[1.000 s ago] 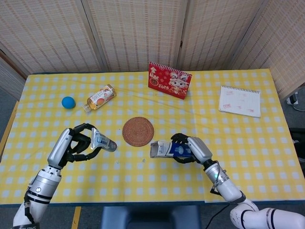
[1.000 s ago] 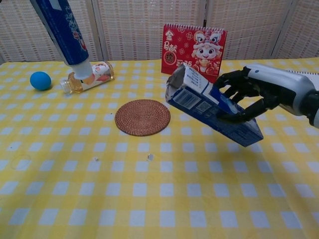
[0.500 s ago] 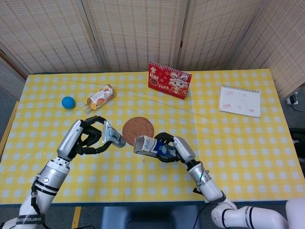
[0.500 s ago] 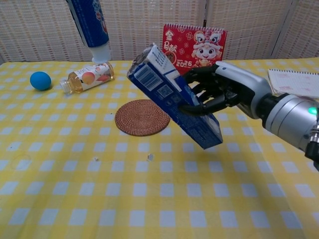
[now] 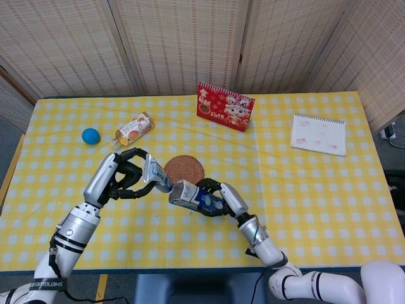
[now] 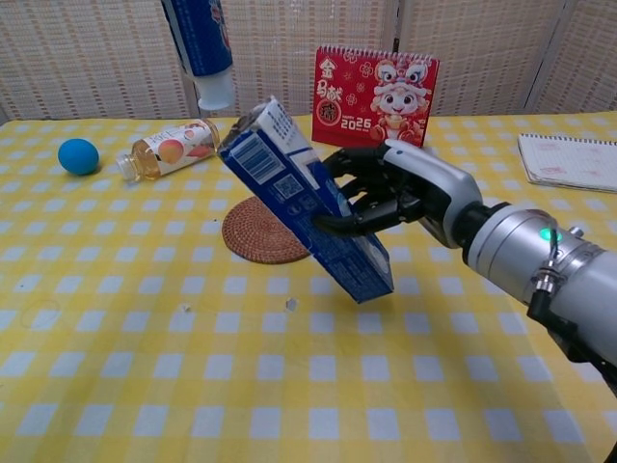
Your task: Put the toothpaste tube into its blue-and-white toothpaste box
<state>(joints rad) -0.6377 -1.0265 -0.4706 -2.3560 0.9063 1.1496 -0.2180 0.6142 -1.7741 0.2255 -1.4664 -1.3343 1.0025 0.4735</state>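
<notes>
While chest view hides the left hand (image 5: 126, 179), both hands' fingers clamp toothpaste tube (image 6: 204, 46) and box (image 6: 304, 198).

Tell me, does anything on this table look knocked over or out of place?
One thing: the small drink bottle lies on its side near the blue ball instead of standing. Nothing appears spilled. The calendar stands upright, and the notepad and woven coaster lie flat. The tilted toothpaste box and tube are simply held in the robot's hands.
</notes>
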